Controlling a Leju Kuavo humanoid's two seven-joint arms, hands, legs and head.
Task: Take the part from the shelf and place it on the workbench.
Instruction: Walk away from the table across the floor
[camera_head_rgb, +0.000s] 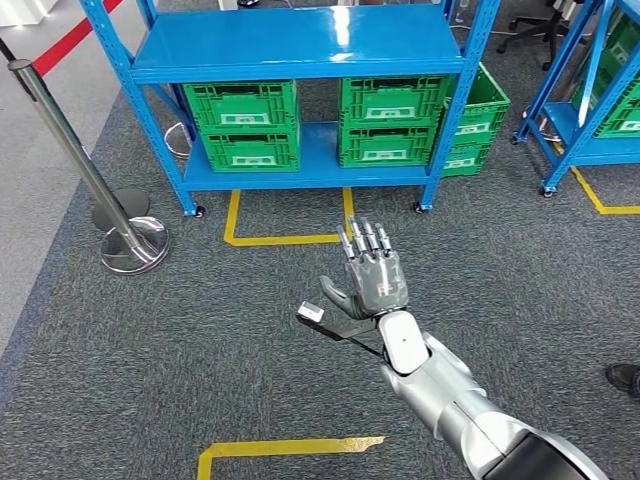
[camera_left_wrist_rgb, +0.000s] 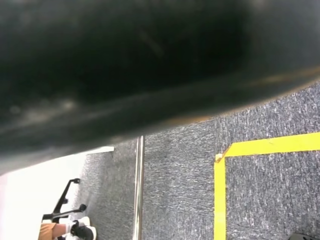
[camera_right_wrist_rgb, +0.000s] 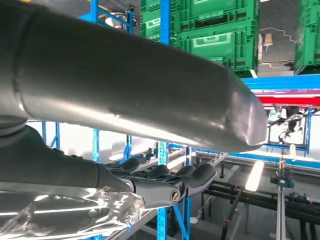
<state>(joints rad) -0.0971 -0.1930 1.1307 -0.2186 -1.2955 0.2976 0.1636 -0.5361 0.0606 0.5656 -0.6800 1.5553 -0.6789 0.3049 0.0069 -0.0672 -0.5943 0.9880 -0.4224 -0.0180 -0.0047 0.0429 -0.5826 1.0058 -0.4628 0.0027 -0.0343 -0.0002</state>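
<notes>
A blue metal shelf (camera_head_rgb: 302, 45) stands ahead on grey carpet, its top board bare and shiny. Green plastic crates (camera_head_rgb: 243, 125) (camera_head_rgb: 392, 118) fill its lower level. My right hand (camera_head_rgb: 373, 275) reaches out toward the shelf, well short of it and above the carpet. Its fingers are straight and spread, its thumb is out to the side, and nothing is in it. In the right wrist view the thick thumb (camera_right_wrist_rgb: 132, 85) lies apart from the dark fingers (camera_right_wrist_rgb: 170, 180), with the green crates (camera_right_wrist_rgb: 215, 30) beyond.
A chrome barrier post (camera_head_rgb: 75, 160) with a round base (camera_head_rgb: 136, 245) stands left of the shelf. Yellow floor tape (camera_head_rgb: 287, 240) marks the carpet. More green crates (camera_head_rgb: 477, 120) and a second blue rack (camera_head_rgb: 596, 90) are at the right. A person's shoe (camera_head_rgb: 625, 378) is at the right edge.
</notes>
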